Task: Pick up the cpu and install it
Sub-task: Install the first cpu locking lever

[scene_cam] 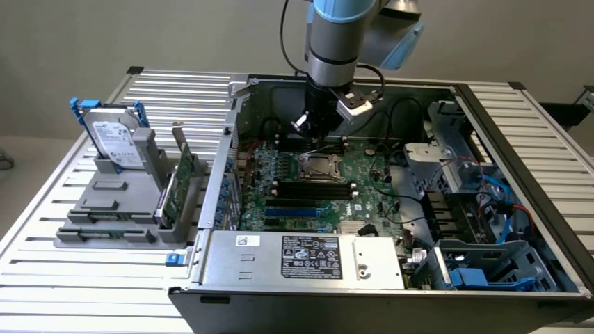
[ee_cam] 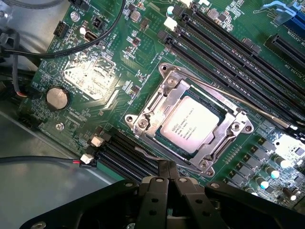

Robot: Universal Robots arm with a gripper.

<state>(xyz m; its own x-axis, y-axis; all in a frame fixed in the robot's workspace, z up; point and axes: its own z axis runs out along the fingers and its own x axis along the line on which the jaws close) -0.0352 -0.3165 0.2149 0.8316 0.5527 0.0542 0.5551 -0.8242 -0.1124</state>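
One small flat square cpu (ee_cam: 188, 125) with silvery metal top lies flat inside bright steel socket frame (ee_cam: 145, 119) on green motherboard (ee_cam: 143, 67); frame rim locates all four edges. Black gripper (ee_cam: 167, 177) hovers just beside socket, fingers pressed together, holding nothing. Long black memory slots (ee_cam: 228, 55) border two opposite sides; open room above socket.

open pc case (scene_cam: 371, 314) sitting on a slatted table (scene_cam: 74, 278), motherboard (scene_cam: 364, 200) facing up, psu (scene_cam: 307, 257) along the near side. on the exterior view's left a grey rack (scene_cam: 107, 209) holds a hard drive (scene_cam: 116, 142) and a green card (scene_cam: 177, 184), both upright. coin battery (ee_cam: 57, 98) on the board
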